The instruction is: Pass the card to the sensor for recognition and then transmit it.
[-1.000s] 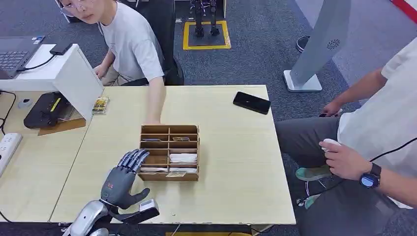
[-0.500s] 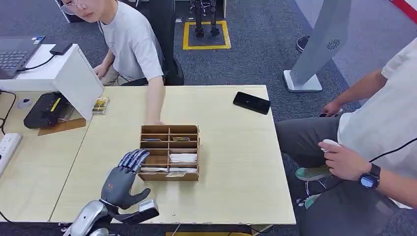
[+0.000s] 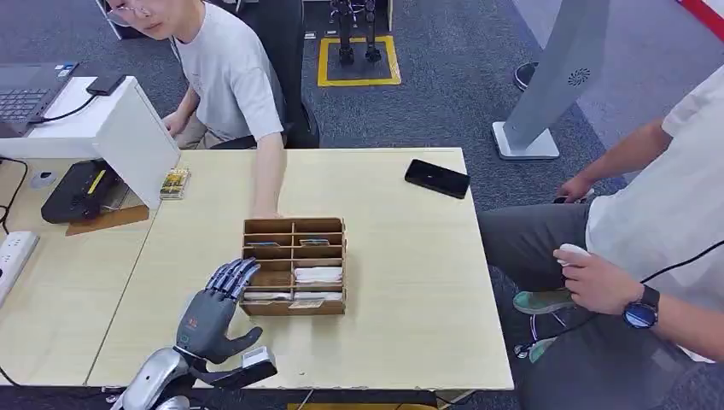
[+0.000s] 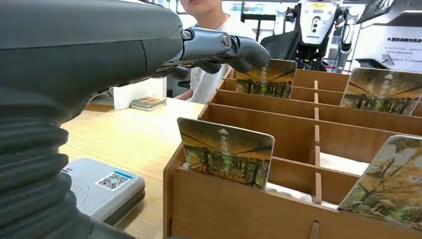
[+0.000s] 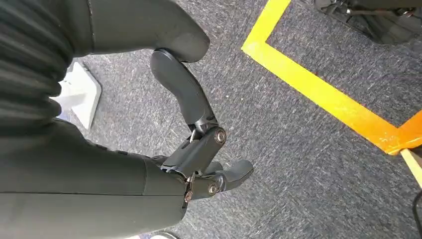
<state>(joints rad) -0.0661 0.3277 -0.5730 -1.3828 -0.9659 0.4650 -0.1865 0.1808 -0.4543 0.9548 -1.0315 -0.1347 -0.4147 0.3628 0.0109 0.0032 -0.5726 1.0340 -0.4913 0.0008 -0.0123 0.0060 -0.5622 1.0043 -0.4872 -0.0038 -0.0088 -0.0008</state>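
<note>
Office corner with pale wooden table (image 3: pixel 410 282) on grey carpet (image 3: pixel 461 102).
Second, level desk (image 3: pixel 51 282) adjoining on the left, carrying a white power strip (image 3: pixel 13 252) and a black device (image 3: pixel 81 190). Yellow square outline (image 3: pixel 359 60) marked on the carpet beyond. White slanted pillar (image 3: pixel 555 77) on a flat base to the right. Even, bright indoor light throughout.

Divided box (image 3: pixel 294 266) mid-table (image 3: pixel 410 282), cards (image 3: pixel 318 274) inside, phone (image 3: pixel 436 178) behind-right, left hand (image 3: pixel 207 314) beside box
</note>
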